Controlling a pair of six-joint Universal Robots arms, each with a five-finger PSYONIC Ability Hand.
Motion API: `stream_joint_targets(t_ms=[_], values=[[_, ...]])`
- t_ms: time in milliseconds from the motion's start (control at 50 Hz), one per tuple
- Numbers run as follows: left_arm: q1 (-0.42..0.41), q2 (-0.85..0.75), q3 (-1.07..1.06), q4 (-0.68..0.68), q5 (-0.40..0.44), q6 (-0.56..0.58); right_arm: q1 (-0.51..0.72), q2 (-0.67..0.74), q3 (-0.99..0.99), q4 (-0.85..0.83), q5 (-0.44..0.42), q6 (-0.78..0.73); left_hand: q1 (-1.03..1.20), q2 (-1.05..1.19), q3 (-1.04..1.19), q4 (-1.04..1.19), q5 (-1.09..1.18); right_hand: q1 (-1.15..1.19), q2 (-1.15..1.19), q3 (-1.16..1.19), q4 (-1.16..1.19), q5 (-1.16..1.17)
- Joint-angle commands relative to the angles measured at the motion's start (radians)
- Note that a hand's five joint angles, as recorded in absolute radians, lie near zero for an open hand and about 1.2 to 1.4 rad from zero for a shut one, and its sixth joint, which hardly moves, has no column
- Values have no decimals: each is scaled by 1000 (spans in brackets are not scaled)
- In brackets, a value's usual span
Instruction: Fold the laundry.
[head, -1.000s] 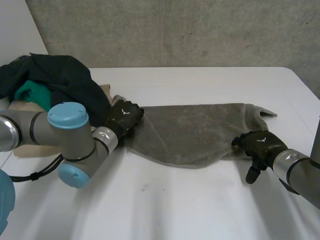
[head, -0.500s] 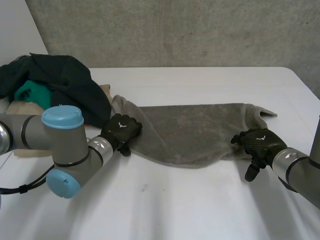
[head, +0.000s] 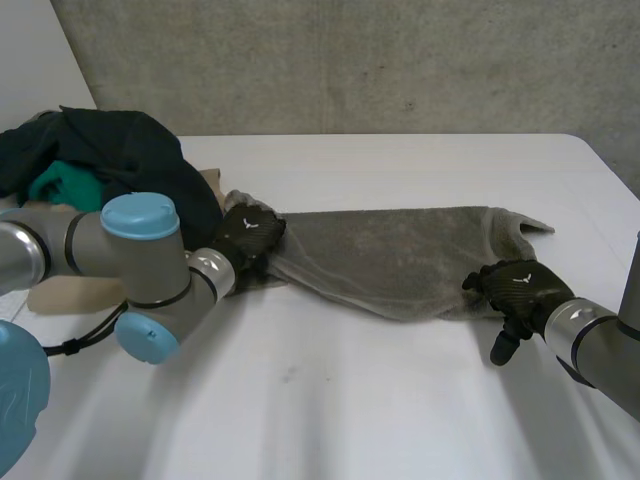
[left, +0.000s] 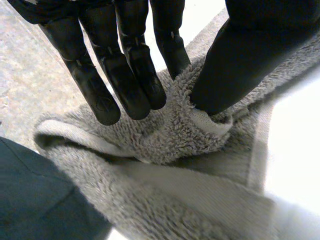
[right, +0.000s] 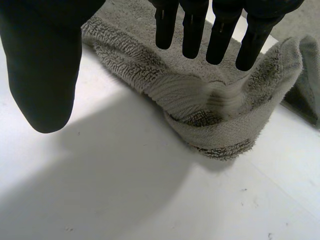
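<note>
Fingers (left: 132, 75) of left hand (head: 247, 238): I see them pinching a towel (head: 400, 262) fold against the thumb.
Fingers of right hand (head: 515, 285): straight, thumb apart, over the towel's right end.
Towel: spread across the middle of the tabletop (head: 330, 400).

The towel (head: 400, 260) lies spread out on the table (head: 330, 400), its long side running left to right. A pile of clothes (head: 130, 160) sits just beside the towel's left end, where the left hand (head: 250, 235) is on the cloth, and the right hand (head: 515, 285) is at the towel's near right corner. Behind the towel, past the table's far edge, stands a wall (head: 350, 60).
</note>
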Motion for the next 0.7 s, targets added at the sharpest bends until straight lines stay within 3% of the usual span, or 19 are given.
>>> stream_joint_targets(t_ms=[20, 140, 220, 280, 320, 360, 380, 440, 540, 700], values=[[-4, 12, 1, -1, -13, -1, 4, -2, -5, -44, 17, 55, 251, 205, 209, 201, 241, 69, 84, 64, 65, 51], [-11, 157, -31, -21, -14, -84, 42, 30, -60, -53, 40, 222, 251, 205, 209, 201, 241, 75, 90, 70, 70, 56], [-14, 243, -57, -21, -14, -157, 113, 153, -142, -55, 49, 265, 251, 205, 209, 201, 241, 107, 122, 102, 103, 89], [-14, 300, -69, -23, -16, -185, 161, 238, -218, -53, 83, 260, 251, 205, 209, 201, 241, 476, 491, 471, 471, 457], [-14, 323, -77, -26, -16, -191, 173, 265, -267, -56, 155, 248, 251, 205, 209, 201, 241, 988, 1003, 983, 983, 969], [-12, 354, -100, -29, -16, -190, 170, 262, -292, -55, 212, 230, 251, 205, 209, 201, 241, 1072, 1087, 1067, 1068, 1054], [-11, 366, -107, -31, -16, -191, 164, 252, -298, -58, 262, 205, 251, 205, 209, 201, 241, 1072, 1087, 1067, 1068, 1054], [-8, 427, -143, -38, -16, -190, 155, 156, -291, -76, 289, 149, 251, 205, 209, 201, 241, 1072, 1087, 1067, 1068, 1054], [-1, 555, -196, -67, -11, -185, 156, -101, -280, -27, 257, 28, 251, 205, 209, 201, 241, 1072, 1087, 1067, 1068, 1054], [2, 678, -261, -202, -11, -182, 56, -244, -346, 310, 163, -189, 251, 205, 209, 201, 241, 1072, 1087, 1067, 1068, 1054]])
